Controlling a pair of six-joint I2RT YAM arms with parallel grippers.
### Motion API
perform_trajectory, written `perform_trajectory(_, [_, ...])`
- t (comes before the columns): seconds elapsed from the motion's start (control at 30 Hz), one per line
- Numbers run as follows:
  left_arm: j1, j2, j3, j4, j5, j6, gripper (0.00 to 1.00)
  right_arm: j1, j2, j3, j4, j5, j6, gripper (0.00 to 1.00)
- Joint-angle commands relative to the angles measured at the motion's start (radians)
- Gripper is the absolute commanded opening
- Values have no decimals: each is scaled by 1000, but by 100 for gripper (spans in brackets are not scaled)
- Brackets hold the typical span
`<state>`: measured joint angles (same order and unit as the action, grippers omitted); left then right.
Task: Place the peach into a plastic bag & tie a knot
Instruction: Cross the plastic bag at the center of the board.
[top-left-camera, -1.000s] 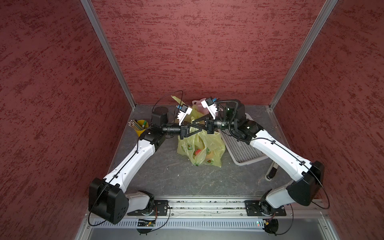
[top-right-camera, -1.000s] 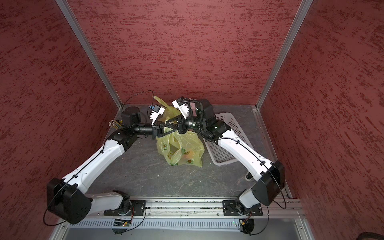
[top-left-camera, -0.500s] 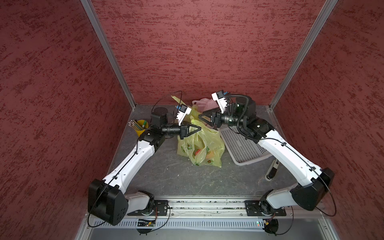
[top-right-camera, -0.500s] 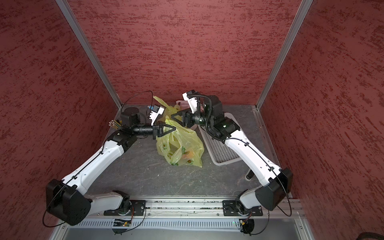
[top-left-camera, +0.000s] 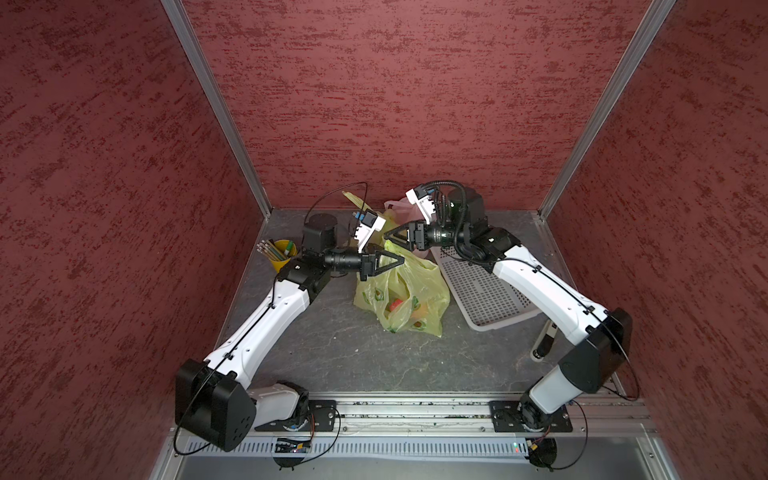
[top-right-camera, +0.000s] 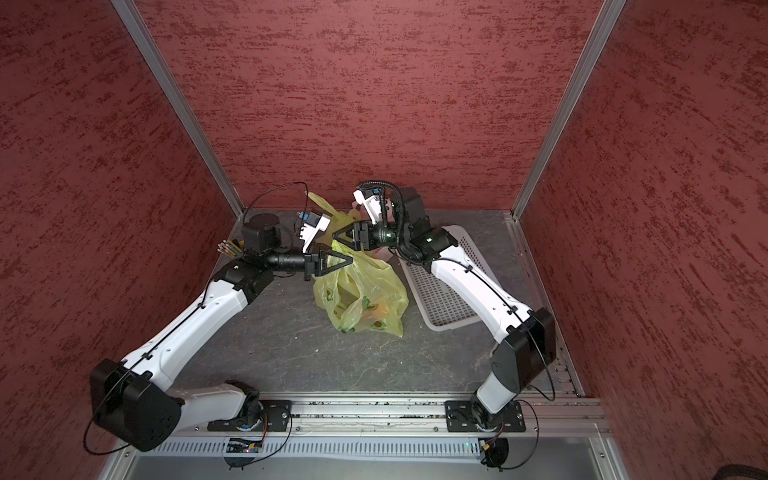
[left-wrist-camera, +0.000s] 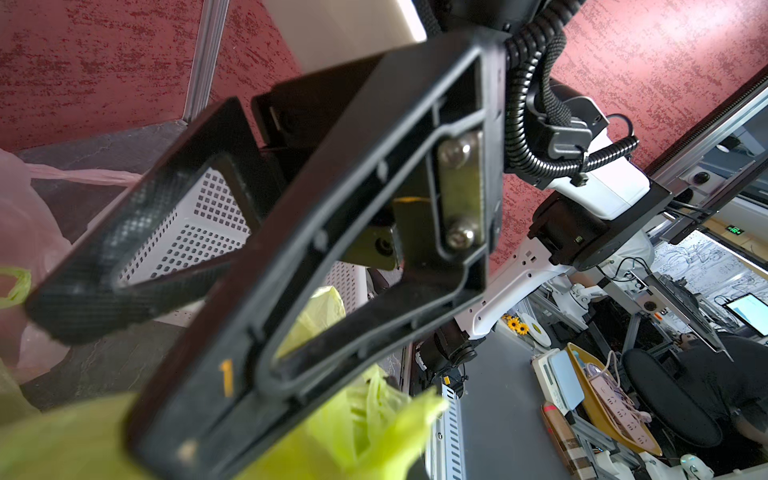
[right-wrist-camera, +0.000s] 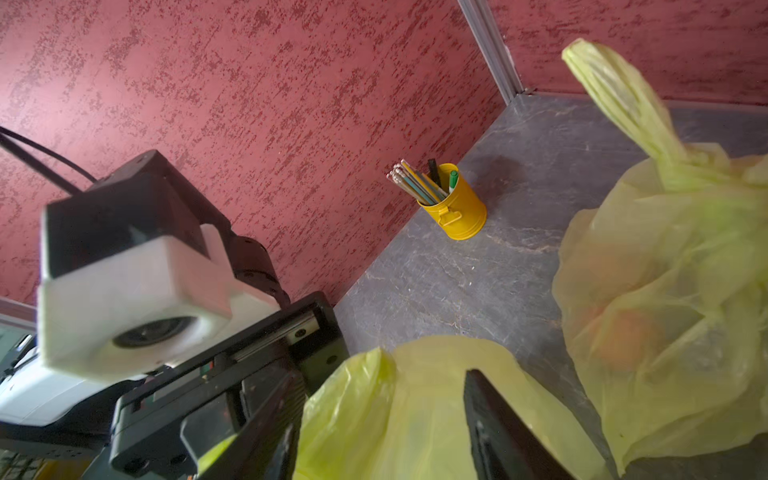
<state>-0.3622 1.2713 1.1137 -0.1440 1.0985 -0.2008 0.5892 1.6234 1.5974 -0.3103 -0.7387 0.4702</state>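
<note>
The yellow-green plastic bag (top-left-camera: 409, 286) (top-right-camera: 365, 291) lies mid-table. The peach (top-left-camera: 395, 305) (right-wrist-camera: 623, 336) shows through it as an orange-red blur. My left gripper (top-left-camera: 400, 261) (top-right-camera: 350, 262) is shut on a bunched part of the bag's top, seen as yellow plastic (left-wrist-camera: 353, 432) low in the left wrist view. My right gripper (top-left-camera: 386, 237) (top-right-camera: 335, 237) (right-wrist-camera: 382, 432) hangs just behind it, open, with a fold of the bag (right-wrist-camera: 415, 407) between its spread fingers (right-wrist-camera: 498, 428). A free bag handle (right-wrist-camera: 615, 91) sticks up.
A white perforated tray (top-left-camera: 482, 299) lies right of the bag, under the right arm. A yellow pencil cup (top-left-camera: 282, 251) (right-wrist-camera: 457, 208) stands at the back left. A pink bag (top-left-camera: 397, 208) lies by the back wall. A white-handled tool (top-left-camera: 544, 340) lies at the right edge.
My right gripper has gone from shut to open, letting go of the bag, and its wrist has shifted a little. The left gripper stays shut on the bag.
</note>
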Motion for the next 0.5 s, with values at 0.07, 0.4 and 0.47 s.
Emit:
perform_trajectory(0.07, [-7, 12, 39, -32, 9, 37, 0, 3, -23, -25, 106, -141, 63, 48])
perform_trajectory(0.4, [-8, 13, 35, -56, -8, 46, 0, 3, -77, -53, 176, -174, 98, 0])
perform_trajectory(0.47, [-5, 13, 32, -66, -15, 52, 0, 3, -89, -50, 183, -167, 100, 0])
